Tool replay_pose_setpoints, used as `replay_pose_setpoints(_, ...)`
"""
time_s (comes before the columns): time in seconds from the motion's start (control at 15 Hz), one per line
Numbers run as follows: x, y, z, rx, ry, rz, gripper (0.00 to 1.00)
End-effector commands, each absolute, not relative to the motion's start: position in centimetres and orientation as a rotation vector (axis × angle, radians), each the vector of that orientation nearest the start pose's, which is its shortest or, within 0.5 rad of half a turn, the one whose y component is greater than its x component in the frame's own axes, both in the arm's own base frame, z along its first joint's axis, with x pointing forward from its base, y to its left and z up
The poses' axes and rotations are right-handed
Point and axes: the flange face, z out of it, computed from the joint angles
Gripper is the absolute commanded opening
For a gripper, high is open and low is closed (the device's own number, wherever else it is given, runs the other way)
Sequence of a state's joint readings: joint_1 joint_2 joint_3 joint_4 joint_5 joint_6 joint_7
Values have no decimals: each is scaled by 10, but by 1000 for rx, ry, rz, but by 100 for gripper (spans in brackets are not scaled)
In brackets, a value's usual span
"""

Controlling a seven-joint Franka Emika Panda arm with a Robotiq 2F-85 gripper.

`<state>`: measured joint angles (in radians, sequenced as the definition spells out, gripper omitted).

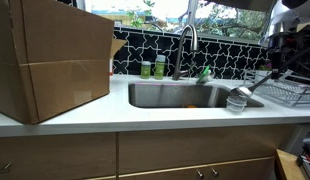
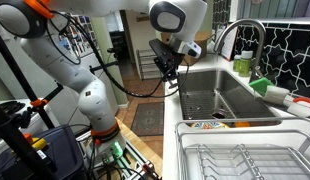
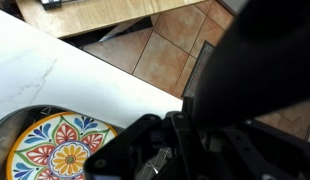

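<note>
My gripper hangs shut above the white counter, at the end beside the steel sink. In the wrist view the gripper is a dark mass, and a large black shape fills the right side. That view does not show whether anything sits between the fingers. A bowl-like plate with a bright floral pattern lies in the sink just below and beside the gripper. It also shows as the plate and, side on, as a bit of orange. The gripper stands above and beyond it.
A wire dish rack stands next to the plate. A faucet and green bottles stand behind the sink. A big cardboard box fills the counter's other end. The tiled floor lies beyond the counter edge.
</note>
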<state>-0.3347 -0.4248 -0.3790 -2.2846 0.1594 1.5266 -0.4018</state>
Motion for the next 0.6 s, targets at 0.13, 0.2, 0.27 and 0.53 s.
replay_pose_setpoints(0.13,292,-243,489,-2718,332,169,2)
replay_pose_setpoints(0.2,292,-243,490,-2726,330,164,2)
replay_pose_setpoints(0.27,291,-242,490,-2730,326,164,2)
replay_pose_setpoints(0.53,290,-238,491,-2742,314,159,2)
